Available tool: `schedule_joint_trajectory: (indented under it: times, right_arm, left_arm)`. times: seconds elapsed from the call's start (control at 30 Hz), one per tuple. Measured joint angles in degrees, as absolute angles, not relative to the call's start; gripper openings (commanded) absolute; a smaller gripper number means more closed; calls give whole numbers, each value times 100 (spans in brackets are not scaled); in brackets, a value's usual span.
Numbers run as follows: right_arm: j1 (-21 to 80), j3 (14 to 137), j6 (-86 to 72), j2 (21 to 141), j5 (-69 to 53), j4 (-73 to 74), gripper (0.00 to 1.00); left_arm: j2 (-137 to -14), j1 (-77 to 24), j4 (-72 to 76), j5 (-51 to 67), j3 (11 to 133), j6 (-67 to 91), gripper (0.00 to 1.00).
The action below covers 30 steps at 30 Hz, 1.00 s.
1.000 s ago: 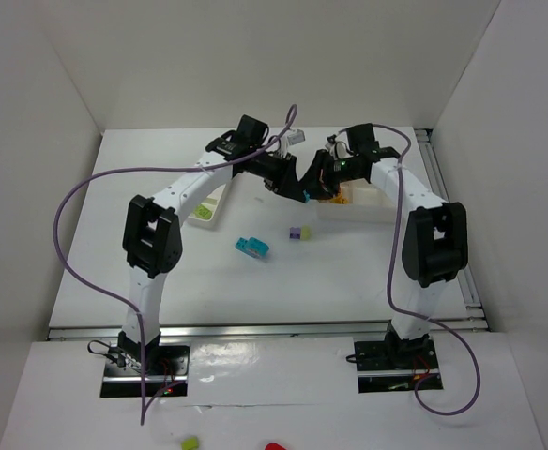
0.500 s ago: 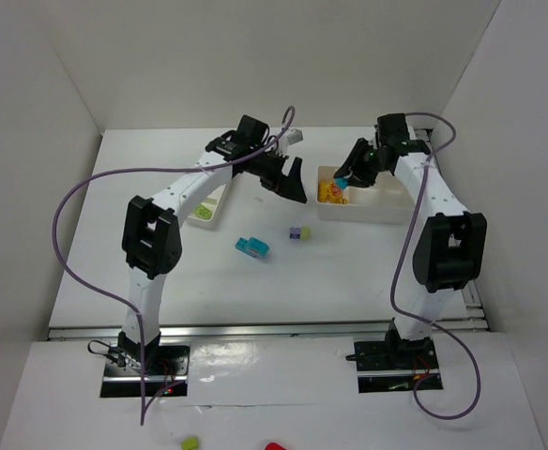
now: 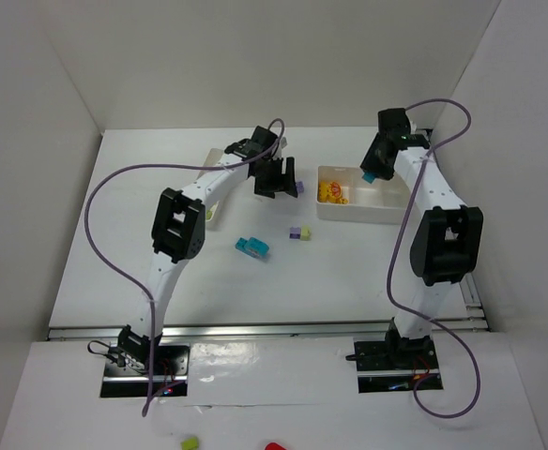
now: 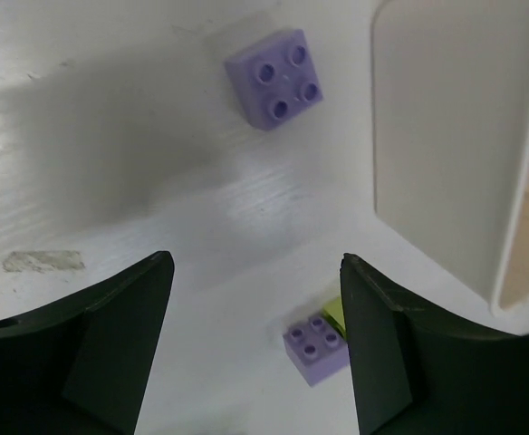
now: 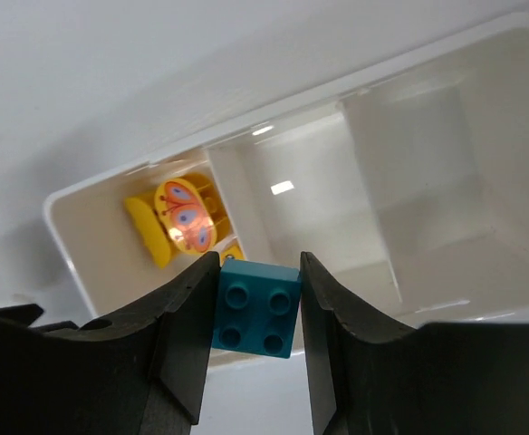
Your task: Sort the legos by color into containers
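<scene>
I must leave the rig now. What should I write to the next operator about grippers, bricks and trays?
Left gripper: open, empty, over the table near a purple brick.
Right gripper: shut on a cyan brick above the right tray.
Done: yellow and orange pieces lie in that tray's end compartment; the left tray is mostly hidden by the left arm.
To do: drop the held brick; sort the second cyan brick, the purple brick and the purple-and-green pair, all on the table.

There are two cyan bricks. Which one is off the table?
The cyan brick clamped in the right pincer, over the white tray. The other cyan brick lies on the table.
</scene>
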State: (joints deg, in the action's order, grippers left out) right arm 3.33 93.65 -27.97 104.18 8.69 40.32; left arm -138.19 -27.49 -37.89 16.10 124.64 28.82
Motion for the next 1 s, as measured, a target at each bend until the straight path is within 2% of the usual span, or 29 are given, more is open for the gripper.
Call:
schedule_joint_trajectory:
  times: [0.1, 0.13, 0.17, 0.67, 1.0]
  right_arm:
    - [333, 9367, -2759, 10641, 1013, 4036, 66]
    - [333, 9367, -2733, 10711, 1061, 4040, 76]
    - [333, 9367, -2722, 10750, 1103, 4040, 79]
    - [333, 9061, -2561, 10600, 1061, 3986, 80]
    - [333, 9052, -2432, 10444, 810, 3983, 80]
  left_arm:
    - [-14101, -2749, -3863, 1347, 12816, 3024, 82]
    - [-14151, -2749, -3883, 1280, 12905, 3050, 82]
    - [-14197, -2755, -3905, 1216, 12986, 3072, 82]
    - [-14890, -3173, -3588, 449, 13738, 3579, 75]
    - [-15091, -3428, -3382, -683, 13965, 3647, 69]
